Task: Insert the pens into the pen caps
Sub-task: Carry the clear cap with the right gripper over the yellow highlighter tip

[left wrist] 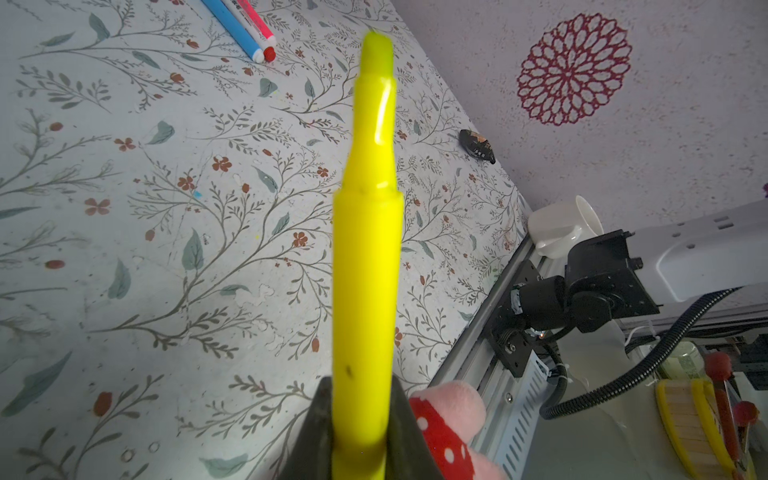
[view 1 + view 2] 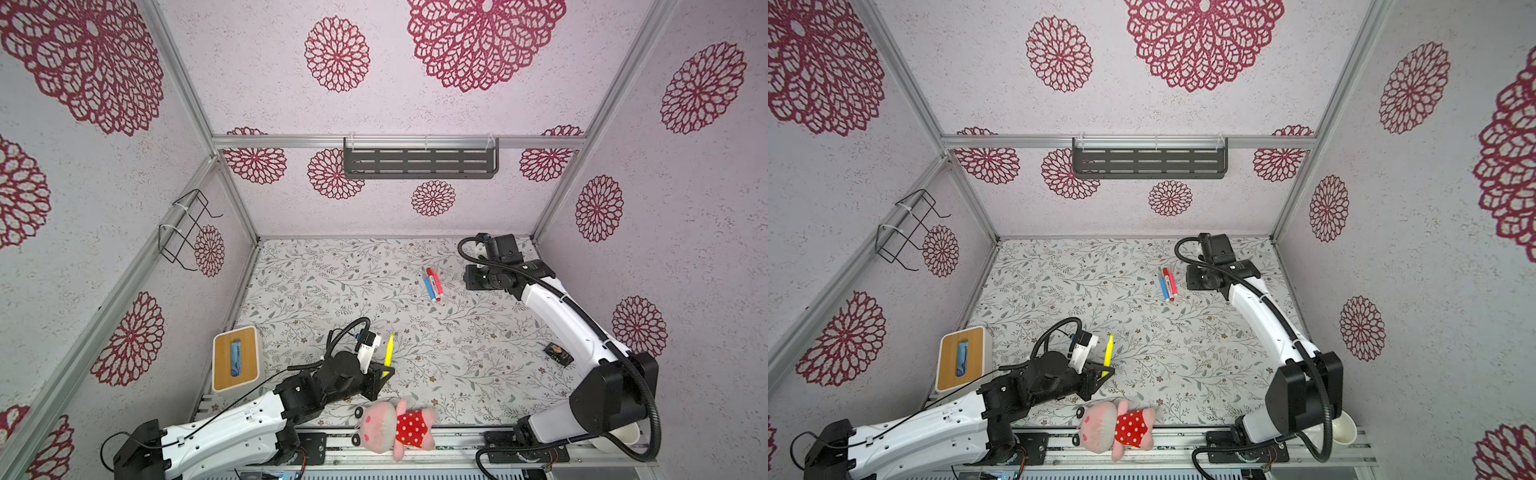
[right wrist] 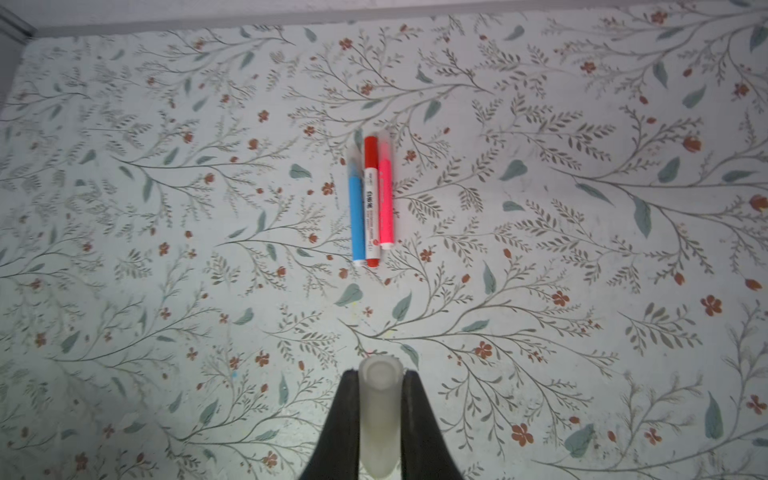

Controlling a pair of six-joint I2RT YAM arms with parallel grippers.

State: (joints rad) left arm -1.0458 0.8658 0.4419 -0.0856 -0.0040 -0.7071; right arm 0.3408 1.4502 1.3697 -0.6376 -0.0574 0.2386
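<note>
The left arm (image 2: pixel 232 428) lies low over the front left of the table (image 2: pixel 332 291). Its left claw (image 2: pixel 386 370) is clenched on the yellow pen (image 2: pixel 389 351), whose bare tip points toward the back wall. The right arm (image 2: pixel 557 316) stretches far to the back right corner. There its right claw (image 3: pixel 380 378) pinches a cloudy cap (image 3: pixel 380 415) (open end facing out).

The blue pen (image 3: pixel 356 216), white pen (image 3: pixel 371 208) and pink pen (image 3: pixel 385 203) lie side by side, touching, near the right claw. Wide bare table lies between the two claws. A box (image 2: pixel 235 359) sits by the left edge and a toy (image 2: pixel 395 424) on the front edge.
</note>
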